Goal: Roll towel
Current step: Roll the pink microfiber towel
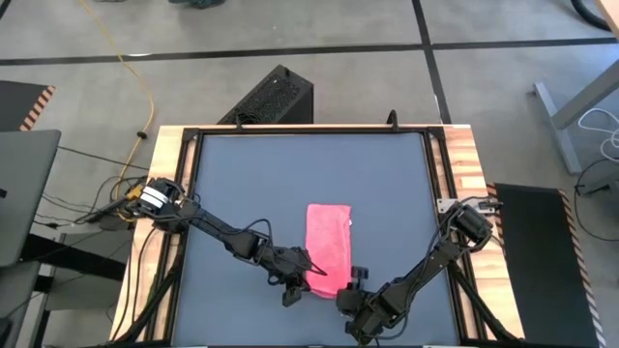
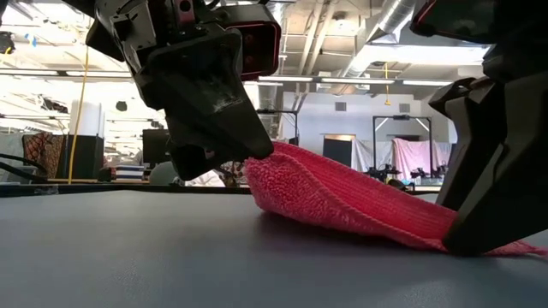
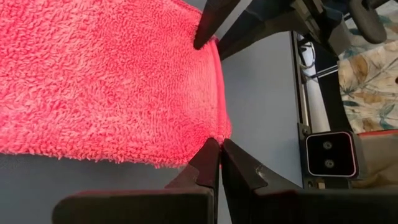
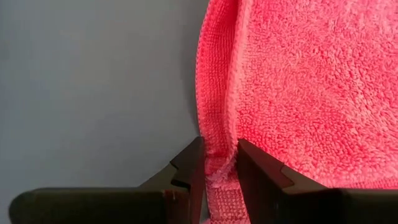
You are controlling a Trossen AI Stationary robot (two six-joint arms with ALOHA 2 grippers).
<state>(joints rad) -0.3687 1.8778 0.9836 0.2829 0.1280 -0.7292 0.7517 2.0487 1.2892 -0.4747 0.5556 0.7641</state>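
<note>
Two grippers, one towel (image 1: 328, 244). Item: pink towel, folded into a strip on the dark table (image 1: 251, 184), long axis running from the near edge, where I work, toward the far edge. Left gripper (image 1: 311, 271): clenched tight on the towel's near left corner, that corner lifted off the table. Right gripper (image 1: 353, 282): part-open fingers (image 4: 189, 167) straddling the hem at the towel's near right corner. Both sit equally close, at the near end, with the whole strip stretching away from them. Judgement: rolling must travel along that axis, away from me.
</note>
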